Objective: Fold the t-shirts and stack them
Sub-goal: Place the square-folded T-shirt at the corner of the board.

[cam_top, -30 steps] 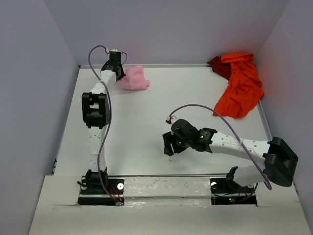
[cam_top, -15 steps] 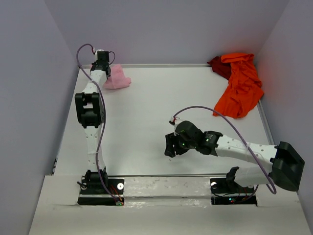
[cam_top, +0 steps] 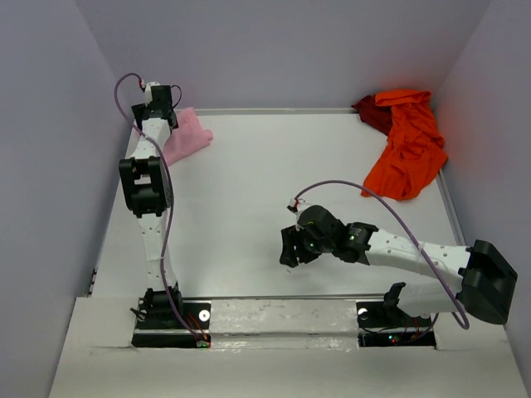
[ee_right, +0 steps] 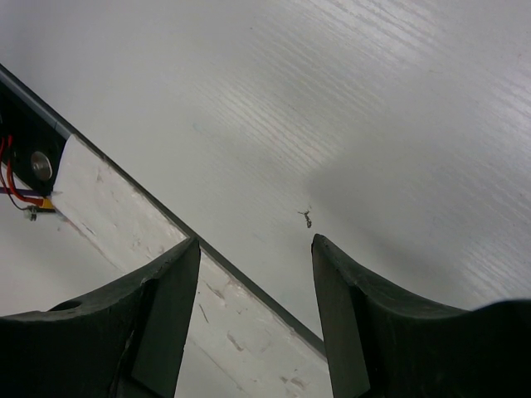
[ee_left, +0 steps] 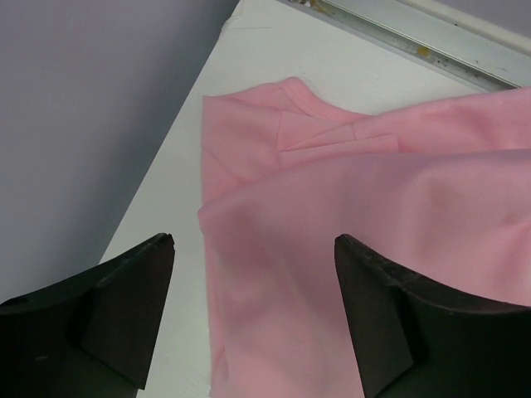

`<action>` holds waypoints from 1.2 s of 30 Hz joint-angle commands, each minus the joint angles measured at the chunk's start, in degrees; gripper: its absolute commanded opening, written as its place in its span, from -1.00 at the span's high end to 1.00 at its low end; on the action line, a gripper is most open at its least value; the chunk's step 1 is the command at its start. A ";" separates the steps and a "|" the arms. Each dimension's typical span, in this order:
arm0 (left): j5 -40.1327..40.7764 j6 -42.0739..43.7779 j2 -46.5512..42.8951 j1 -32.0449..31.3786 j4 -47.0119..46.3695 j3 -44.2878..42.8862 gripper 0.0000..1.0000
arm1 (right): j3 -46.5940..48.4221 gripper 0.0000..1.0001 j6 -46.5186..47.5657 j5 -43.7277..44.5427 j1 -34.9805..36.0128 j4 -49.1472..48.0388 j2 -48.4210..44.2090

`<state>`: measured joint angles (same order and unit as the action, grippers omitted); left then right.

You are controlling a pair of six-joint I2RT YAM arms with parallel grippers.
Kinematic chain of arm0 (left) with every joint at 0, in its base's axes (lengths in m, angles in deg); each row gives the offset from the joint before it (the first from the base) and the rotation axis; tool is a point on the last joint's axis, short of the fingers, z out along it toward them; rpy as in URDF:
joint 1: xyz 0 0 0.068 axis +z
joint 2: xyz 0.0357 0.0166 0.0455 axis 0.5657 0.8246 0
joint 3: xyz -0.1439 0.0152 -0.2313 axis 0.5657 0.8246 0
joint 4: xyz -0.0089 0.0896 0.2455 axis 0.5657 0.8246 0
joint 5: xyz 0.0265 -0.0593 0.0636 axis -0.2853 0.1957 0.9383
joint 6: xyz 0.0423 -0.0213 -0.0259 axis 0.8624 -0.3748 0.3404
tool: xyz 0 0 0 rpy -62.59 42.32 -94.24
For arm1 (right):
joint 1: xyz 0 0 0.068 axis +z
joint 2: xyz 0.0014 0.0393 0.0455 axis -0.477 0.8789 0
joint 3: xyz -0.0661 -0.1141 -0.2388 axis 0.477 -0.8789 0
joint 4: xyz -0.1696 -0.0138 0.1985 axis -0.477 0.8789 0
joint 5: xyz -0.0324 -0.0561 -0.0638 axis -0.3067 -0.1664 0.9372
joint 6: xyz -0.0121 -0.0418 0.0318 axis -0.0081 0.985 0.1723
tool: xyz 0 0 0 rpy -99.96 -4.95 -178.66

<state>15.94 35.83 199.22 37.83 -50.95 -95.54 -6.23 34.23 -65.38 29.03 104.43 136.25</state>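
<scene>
A folded light pink t-shirt lies in the far left corner of the table; in the left wrist view the pink t-shirt lies at the centre and right of the picture. My left gripper hangs over the shirt's left edge, open, its fingers apart from the cloth. A bright orange-red t-shirt lies crumpled at the far right, with a dark red t-shirt half hidden under its far end. My right gripper is open over bare table near the front edge, holding nothing.
Grey walls close in the table on the left, back and right. A metal rail runs along the far edge behind the pink shirt. The white front strip and rail lie under my right gripper.
My left gripper carried the pink t-shirt leftward into the far corner, then opened and let it go. The right arm has barely shifted.
</scene>
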 commanded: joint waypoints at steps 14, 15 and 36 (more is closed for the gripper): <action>12.60 -13.59 -10.75 -12.41 6.43 1.53 -0.83 | 5.00 -0.25 5.37 6.64 0.75 -1.65 0.23; 12.09 -16.66 -15.64 -16.00 2.35 5.38 -0.83 | 5.18 -0.25 5.55 6.73 0.75 -2.61 1.02; -3.83 -18.36 -31.43 -15.16 -38.22 54.21 -0.83 | -2.20 -0.25 3.71 6.47 0.14 6.33 -13.38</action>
<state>11.57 20.14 168.45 21.06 -84.66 -38.12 -8.72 39.68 -58.48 29.25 106.16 126.22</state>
